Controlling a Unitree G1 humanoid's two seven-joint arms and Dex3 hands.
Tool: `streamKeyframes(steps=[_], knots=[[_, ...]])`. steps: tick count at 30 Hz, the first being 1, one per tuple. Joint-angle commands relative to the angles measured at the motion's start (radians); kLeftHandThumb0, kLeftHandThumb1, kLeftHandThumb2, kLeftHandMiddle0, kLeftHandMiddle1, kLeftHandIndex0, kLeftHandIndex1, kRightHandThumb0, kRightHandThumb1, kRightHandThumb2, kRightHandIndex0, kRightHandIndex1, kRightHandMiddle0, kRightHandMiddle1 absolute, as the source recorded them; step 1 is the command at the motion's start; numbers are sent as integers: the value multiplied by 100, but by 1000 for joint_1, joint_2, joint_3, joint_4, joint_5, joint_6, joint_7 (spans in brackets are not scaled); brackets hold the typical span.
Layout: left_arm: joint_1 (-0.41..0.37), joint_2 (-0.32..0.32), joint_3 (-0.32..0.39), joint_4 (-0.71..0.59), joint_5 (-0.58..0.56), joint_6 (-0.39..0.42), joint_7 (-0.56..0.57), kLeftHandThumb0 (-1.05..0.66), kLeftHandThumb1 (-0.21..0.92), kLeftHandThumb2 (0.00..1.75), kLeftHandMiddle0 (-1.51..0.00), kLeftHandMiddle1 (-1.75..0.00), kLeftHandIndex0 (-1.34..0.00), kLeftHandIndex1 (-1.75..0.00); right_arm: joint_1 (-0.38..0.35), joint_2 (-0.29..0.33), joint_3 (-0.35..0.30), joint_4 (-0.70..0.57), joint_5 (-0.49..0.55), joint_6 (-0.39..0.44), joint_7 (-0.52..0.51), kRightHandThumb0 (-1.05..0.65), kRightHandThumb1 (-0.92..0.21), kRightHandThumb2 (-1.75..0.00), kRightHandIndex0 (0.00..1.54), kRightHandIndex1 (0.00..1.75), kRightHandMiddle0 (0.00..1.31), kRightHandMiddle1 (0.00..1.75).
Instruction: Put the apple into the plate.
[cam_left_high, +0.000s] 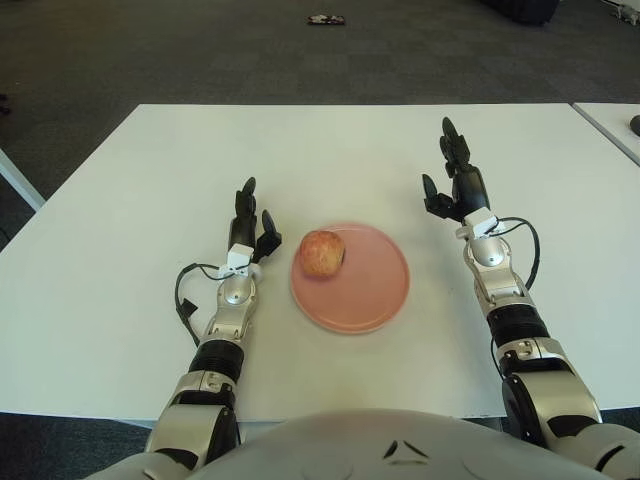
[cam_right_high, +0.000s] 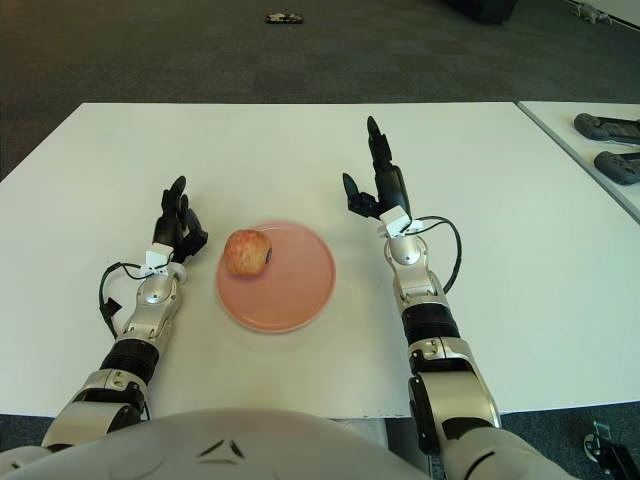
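Observation:
A red-yellow apple (cam_left_high: 322, 252) lies in the pink plate (cam_left_high: 375, 295), near its left rim. My right hand (cam_left_high: 452, 183) is to the right of the plate, apart from it, fingers stretched out and holding nothing. My left hand (cam_left_high: 250, 223) shows just left of the plate with its fingers extended, empty.
The white table (cam_left_high: 130, 200) extends well beyond the plate on all sides. A second table edge (cam_right_high: 580, 130) with dark devices (cam_right_high: 604, 128) is at the far right. A small dark object (cam_left_high: 325, 19) lies on the floor beyond the table.

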Motion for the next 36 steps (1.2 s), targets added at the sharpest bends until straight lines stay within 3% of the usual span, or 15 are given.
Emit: streamKeyframes(steps=[1,19,36], knots=[[22,6,2,-1,3,20,-7,-82,92,102,-18,0,0,-46,15,23,-16,27,22,3,-21,-93,-92,-92,0,0,0,0],[29,10,-1,-12,11,22,-6,-81,92,103,-19,-1,0,-46,45,92,-50,196,75,-28,-43,-80,-92,-98,2,1,0,0],[37,8,-1,-27,8,30,-9,-82,92,102,-19,-1,0,-45,91,116,-68,211,117,17,-18,-77,-92,-97,5,3,1,1]])
